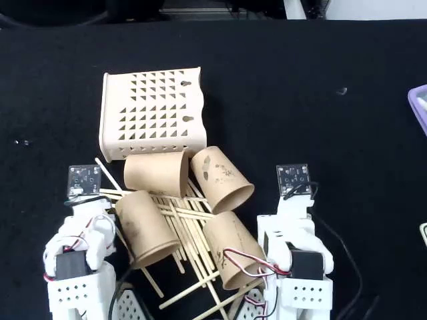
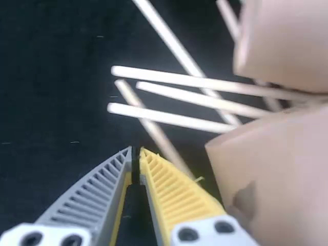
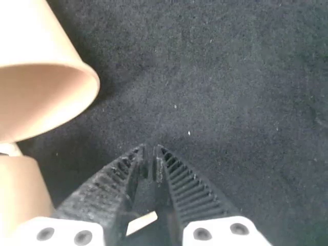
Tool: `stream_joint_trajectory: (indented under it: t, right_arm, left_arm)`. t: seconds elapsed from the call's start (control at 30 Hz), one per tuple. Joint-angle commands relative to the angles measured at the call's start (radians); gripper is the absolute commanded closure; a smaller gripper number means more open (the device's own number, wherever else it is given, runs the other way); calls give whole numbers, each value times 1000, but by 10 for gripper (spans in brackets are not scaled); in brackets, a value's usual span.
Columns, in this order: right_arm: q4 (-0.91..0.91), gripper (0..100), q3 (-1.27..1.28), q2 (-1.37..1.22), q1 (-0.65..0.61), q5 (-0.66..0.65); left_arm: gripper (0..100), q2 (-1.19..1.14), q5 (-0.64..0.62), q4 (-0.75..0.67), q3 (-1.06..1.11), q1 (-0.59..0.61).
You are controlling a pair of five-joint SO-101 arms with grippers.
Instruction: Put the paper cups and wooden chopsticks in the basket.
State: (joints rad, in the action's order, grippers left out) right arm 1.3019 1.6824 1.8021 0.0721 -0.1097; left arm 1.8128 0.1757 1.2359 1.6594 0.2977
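Note:
Several brown paper cups lie on their sides on the black table: one [image 1: 157, 173] just below the basket, one [image 1: 222, 178] to its right, one [image 1: 143, 228] lower left, one [image 1: 233, 249] lower right. Wooden chopsticks [image 1: 187, 233] are scattered under and between them. The pale perforated basket [image 1: 152, 113] stands behind the pile. My left gripper [image 2: 135, 152] is shut and holds nothing, hovering beside chopstick ends [image 2: 169, 119] and a cup [image 2: 279, 177]. My right gripper [image 3: 150, 149] is shut over bare cloth, with a cup's rim [image 3: 46, 100] off to one side.
A purple container's edge [image 1: 418, 107] shows at the table's right border. Both arm bases [image 1: 77, 267] [image 1: 297, 260] stand at the near edge, flanking the pile. Bare black cloth spreads right of the basket and behind it.

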Motion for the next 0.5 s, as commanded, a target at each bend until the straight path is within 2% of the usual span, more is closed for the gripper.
stream_joint_trajectory:
  t: [0.0, 0.07, 0.23, 0.37, 0.47]
  right_arm:
    - [-101, 956, -7, 94, -9, -2]
    - [-184, 956, -28, 94, -8, -2]
    - [-439, 956, -81, 94, -8, -2]
    - [-523, 944, -154, 94, -14, -38]
    - [-522, 864, -283, 94, -17, -130]
  left_arm:
    - [967, 9, 213, 2, -214, 199]
    - [967, 9, 256, -8, -317, 252]
    - [967, 9, 184, -164, -499, 335]
    - [966, 6, 55, -328, -549, 308]
    - [943, 0, 2, -396, -550, 225]
